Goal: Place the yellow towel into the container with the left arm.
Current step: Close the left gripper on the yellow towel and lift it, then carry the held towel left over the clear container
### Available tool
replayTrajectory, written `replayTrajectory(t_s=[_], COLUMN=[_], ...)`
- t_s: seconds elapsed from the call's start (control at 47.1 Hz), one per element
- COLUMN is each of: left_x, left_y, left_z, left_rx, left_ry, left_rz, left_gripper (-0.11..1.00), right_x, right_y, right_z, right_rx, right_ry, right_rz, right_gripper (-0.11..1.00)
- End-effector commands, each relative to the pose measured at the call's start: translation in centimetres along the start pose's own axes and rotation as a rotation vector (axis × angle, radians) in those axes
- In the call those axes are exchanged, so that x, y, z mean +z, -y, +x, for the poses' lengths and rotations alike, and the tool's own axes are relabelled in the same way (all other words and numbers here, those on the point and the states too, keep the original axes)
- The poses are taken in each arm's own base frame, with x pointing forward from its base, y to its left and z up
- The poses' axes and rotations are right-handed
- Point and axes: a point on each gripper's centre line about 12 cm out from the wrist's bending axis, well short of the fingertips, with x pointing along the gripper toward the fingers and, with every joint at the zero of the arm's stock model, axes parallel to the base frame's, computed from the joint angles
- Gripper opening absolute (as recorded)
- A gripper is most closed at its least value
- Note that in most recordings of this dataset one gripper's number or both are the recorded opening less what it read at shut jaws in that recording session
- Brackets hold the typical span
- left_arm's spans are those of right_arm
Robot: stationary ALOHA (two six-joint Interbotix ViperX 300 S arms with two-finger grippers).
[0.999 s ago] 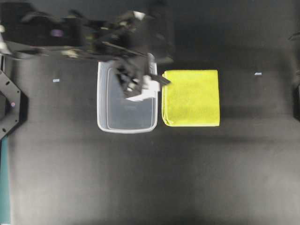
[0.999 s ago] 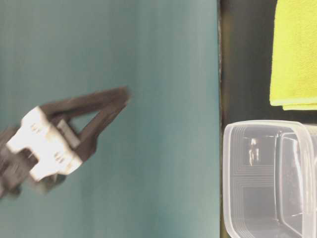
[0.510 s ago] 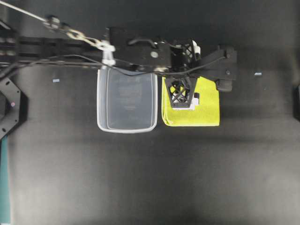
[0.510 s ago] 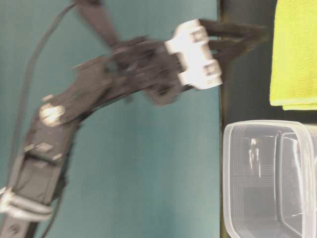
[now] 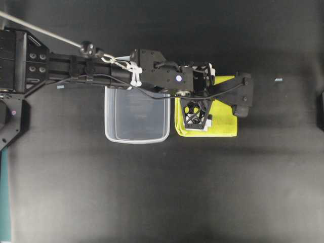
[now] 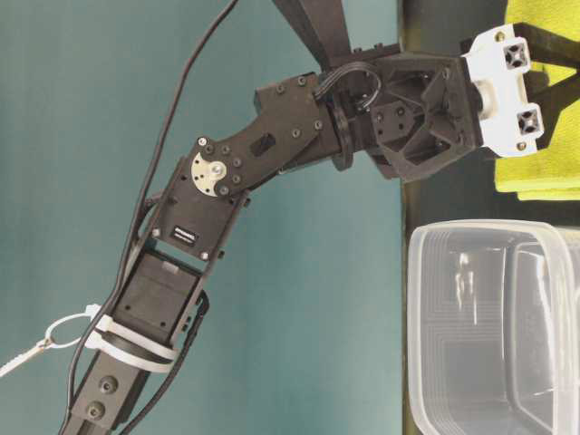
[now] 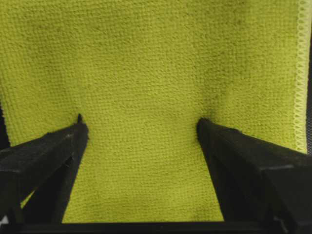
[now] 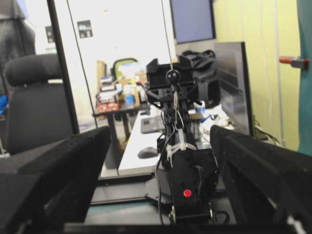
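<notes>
Worktop (image 5: pixel 228 192) was black. Container (image 5: pixel 136 114) sat just left of yellow towel (image 5: pixel 225 119). Left hand (image 7: pixel 141 129) was spread, tips pressed into towel. Risk: pinching top layer only, towel unfolding, draping over container rim.

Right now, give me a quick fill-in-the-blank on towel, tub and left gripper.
1. The left gripper presses its open fingers down onto the ____ towel.
2. In the overhead view, the container sits to the ____ of the towel.
3. The container holds ____ so far.
4. The towel lies on the ____ table.

Missing words: yellow; left; nothing; black
</notes>
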Motion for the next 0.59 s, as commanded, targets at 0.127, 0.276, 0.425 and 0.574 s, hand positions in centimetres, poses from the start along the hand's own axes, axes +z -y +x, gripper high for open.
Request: replayTrajectory(t_s=[0.127, 0.276, 0.425, 0.574], left_x=[-0.6, 0.5, 2.3, 4.2], left_y=[0.7, 0.2, -0.5, -0.5], left_z=[0.4, -1.4, -4.8, -10.8], left_rx=[-0.007, 0.002, 0.016, 0.024], left_ry=[-0.036, 0.006, 0.075, 0.127], left_rz=[0.025, 0.019, 0.012, 0.016], left_gripper=[0.70, 0.29, 0.07, 0.07], right_x=[0.8, 0.8, 1.2, 1.5], right_y=[-0.1, -0.1, -0.2, -0.2], right_z=[0.1, 0.0, -0.1, -0.3], right_rx=[0.003, 0.003, 0.003, 0.003], right_ry=[0.001, 0.000, 0.006, -0.003], right_rz=[-0.001, -0.001, -0.007, -0.009], right_gripper=[0.79, 0.79, 0.79, 0.79])
